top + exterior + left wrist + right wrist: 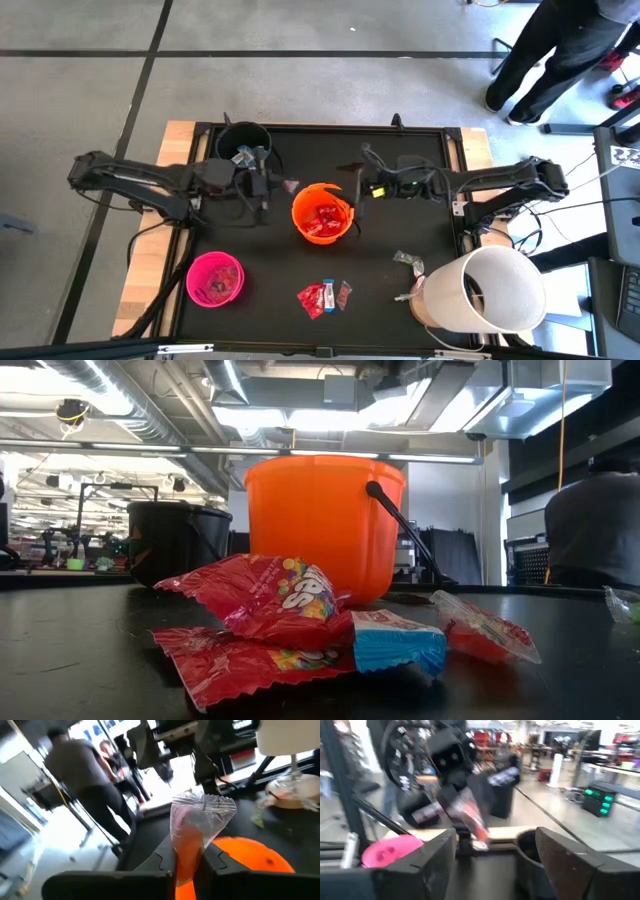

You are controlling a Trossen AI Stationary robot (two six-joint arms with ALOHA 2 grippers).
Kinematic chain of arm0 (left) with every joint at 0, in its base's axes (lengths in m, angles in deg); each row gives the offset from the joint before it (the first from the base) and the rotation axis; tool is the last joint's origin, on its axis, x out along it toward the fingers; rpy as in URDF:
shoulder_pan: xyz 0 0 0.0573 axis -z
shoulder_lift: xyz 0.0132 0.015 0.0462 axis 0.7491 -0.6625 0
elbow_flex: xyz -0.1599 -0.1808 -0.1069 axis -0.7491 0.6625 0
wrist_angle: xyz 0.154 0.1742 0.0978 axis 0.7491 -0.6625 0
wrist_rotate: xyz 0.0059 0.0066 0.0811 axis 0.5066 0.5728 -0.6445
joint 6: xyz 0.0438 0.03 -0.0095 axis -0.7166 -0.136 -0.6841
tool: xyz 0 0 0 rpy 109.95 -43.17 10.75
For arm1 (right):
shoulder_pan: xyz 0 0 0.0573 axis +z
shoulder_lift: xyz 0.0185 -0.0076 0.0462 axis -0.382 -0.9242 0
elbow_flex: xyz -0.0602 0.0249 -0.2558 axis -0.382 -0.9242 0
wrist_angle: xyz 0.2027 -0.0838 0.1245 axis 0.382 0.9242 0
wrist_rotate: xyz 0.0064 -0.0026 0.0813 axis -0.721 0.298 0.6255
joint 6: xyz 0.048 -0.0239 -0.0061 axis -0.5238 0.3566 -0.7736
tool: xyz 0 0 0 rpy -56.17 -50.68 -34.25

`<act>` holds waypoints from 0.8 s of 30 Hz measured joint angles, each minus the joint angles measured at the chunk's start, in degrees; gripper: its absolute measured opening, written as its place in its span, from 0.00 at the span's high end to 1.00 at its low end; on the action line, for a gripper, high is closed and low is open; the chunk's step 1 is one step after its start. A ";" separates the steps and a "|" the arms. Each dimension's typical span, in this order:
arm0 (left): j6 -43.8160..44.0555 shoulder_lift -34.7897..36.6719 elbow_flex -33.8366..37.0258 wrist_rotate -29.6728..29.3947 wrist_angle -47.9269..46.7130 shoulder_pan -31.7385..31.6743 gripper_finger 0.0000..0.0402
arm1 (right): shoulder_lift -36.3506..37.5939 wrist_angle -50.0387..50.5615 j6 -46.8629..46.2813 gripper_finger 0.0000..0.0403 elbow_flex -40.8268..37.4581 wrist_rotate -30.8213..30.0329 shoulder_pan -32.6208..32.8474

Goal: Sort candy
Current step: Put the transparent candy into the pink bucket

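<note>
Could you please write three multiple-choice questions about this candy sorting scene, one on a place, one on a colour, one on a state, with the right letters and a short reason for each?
1. Where is the orange bucket?
A. near the middle of the table, between the two arms
B. at the table's right edge
C. on the floor

2. What colour is the bucket nearest the table's front left corner?
A. black
B. white
C. pink

3. What is the left gripper doing?
A. hanging open, empty
B. pinching a clear-wrapped sweet
C. resting inside the pink bucket

Answers:
1 A, the high view shows it centred between the arms.
2 C, the pink bucket sits there.
3 B, the left wrist view shows the clear-wrapped sweet upright between its fingers, while the right gripper stands open.
</note>
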 joint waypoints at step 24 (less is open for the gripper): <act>50.00 13.66 -0.03 26.01 -56.34 11.70 0.95 | 10.73 5.12 12.18 0.29 -0.11 -27.92 -0.20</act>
